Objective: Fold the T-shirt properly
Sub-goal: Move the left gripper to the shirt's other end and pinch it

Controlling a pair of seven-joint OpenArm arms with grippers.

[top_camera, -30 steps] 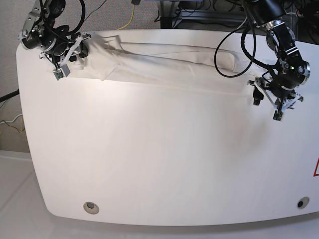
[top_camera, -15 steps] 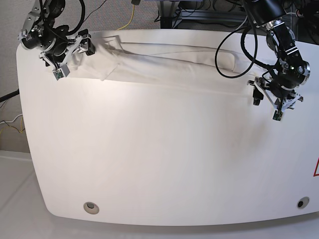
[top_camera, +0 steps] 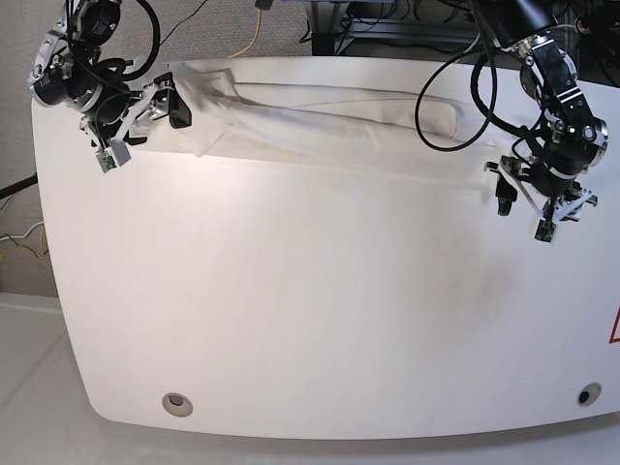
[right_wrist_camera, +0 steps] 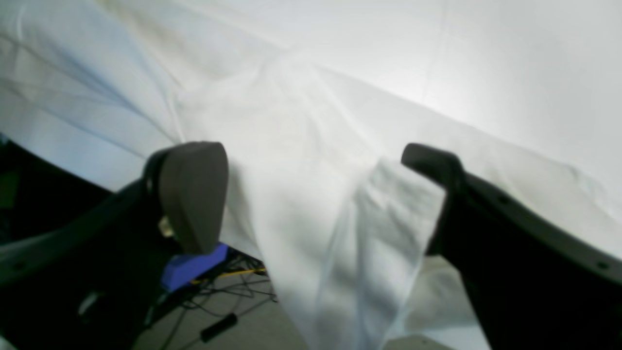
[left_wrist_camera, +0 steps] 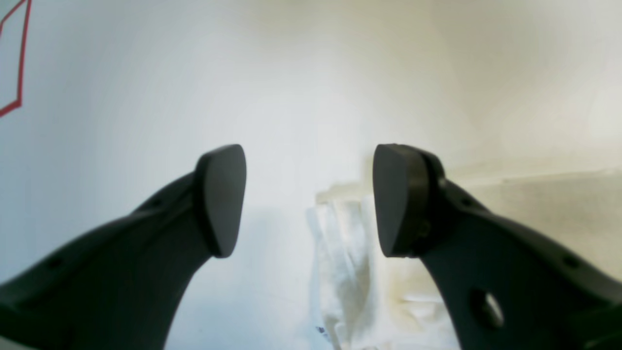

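The white T-shirt (top_camera: 329,126) lies plain side up as a long folded band along the table's far edge. My right gripper (top_camera: 145,121) is at its left end, over the table's far left corner. In the right wrist view this gripper (right_wrist_camera: 316,194) is open, with loose shirt cloth (right_wrist_camera: 301,121) hanging between the jaws and a fold resting against one finger (right_wrist_camera: 437,175). My left gripper (top_camera: 538,205) hovers just off the shirt's right end. It is open (left_wrist_camera: 308,194) and holds nothing; a crumpled shirt edge (left_wrist_camera: 340,262) lies below it.
The white table (top_camera: 291,310) spreads wide toward the near side, with two round holes (top_camera: 175,403) near its front edge and a red marking (top_camera: 614,329) at the right edge. Cables and equipment (top_camera: 320,29) lie beyond the far edge.
My right gripper has opened and let go of the shirt's left end, drawing back a little to the left. The left gripper has drifted slightly down and right, still open.
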